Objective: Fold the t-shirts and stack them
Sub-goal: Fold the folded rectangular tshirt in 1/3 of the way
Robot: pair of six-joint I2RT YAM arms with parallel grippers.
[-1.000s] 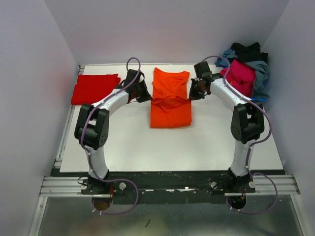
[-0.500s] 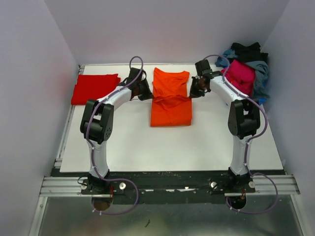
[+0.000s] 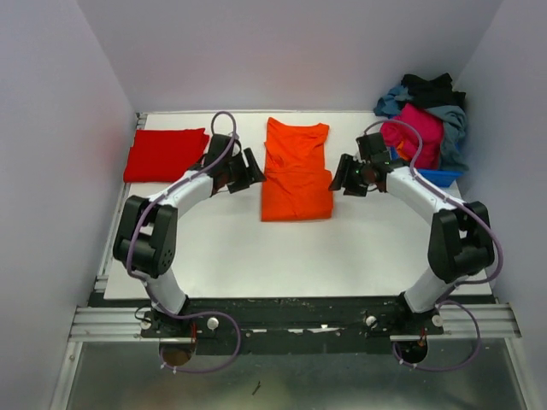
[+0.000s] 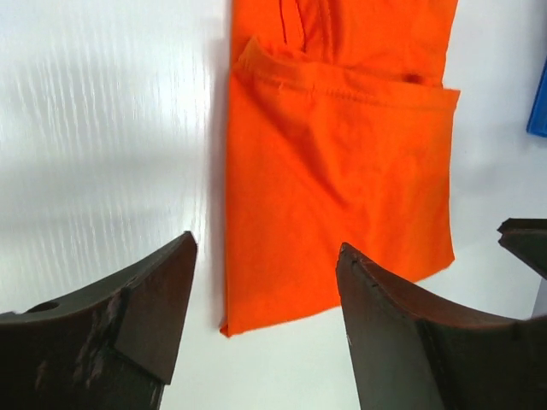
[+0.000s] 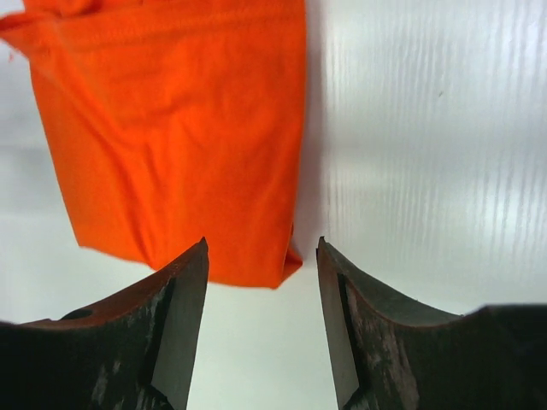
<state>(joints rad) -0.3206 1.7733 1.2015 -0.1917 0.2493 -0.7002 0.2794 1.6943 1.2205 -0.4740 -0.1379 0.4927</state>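
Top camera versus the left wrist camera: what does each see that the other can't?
Only the top view shows the folded red shirt at the table's far left, the heap of shirts in the far right corner, both whole arms and the right gripper. Only the left wrist view shows the orange shirt up close, with its stitched hem and layered fold. Both show that orange shirt lying folded on the white table, and the left gripper, its jaws open and holding nothing.
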